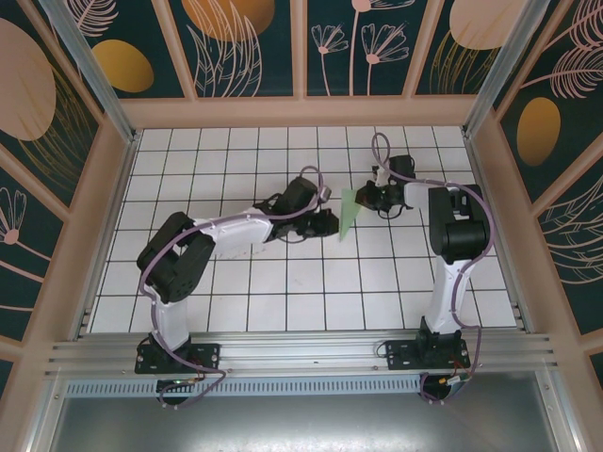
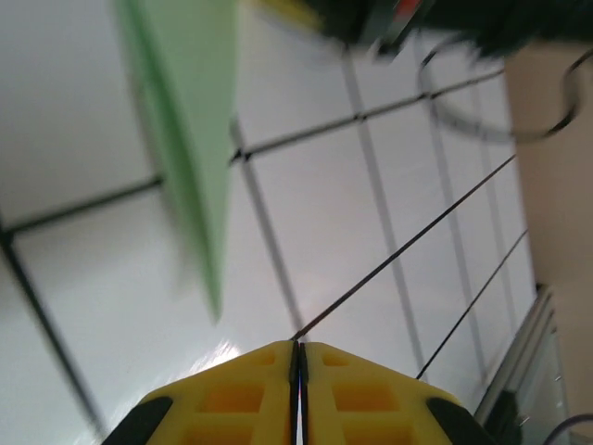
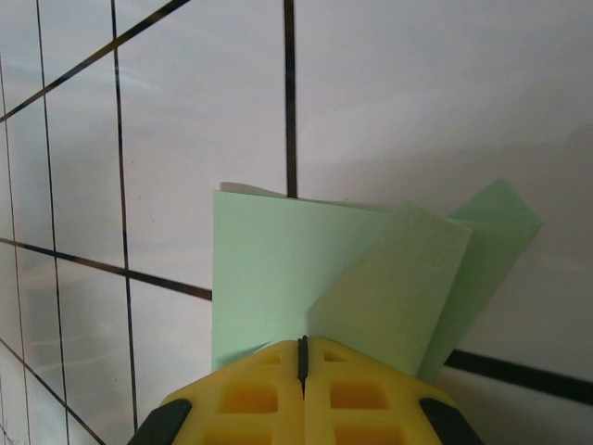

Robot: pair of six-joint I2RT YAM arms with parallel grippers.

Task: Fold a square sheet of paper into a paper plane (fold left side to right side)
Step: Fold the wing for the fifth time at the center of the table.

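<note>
Paper plane [image 1: 350, 213], part-folded: I judge it thin, light, limp and easily creased, best taken at a folded edge. It lies at mid-table [image 1: 283, 282], long axis far-to-near, narrow tip toward my bases. My right tool [image 3: 301, 345] is clamped on its edge. My left tool [image 2: 298, 348] is closed, empty, beside the tip.

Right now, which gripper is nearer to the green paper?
Right. The right gripper is shut on the paper; the left gripper is shut, a little apart from its pointed end.

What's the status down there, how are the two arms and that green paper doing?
Right tool shut on folded green paper. Left tool shut, empty, close by. Nothing in the way.
</note>
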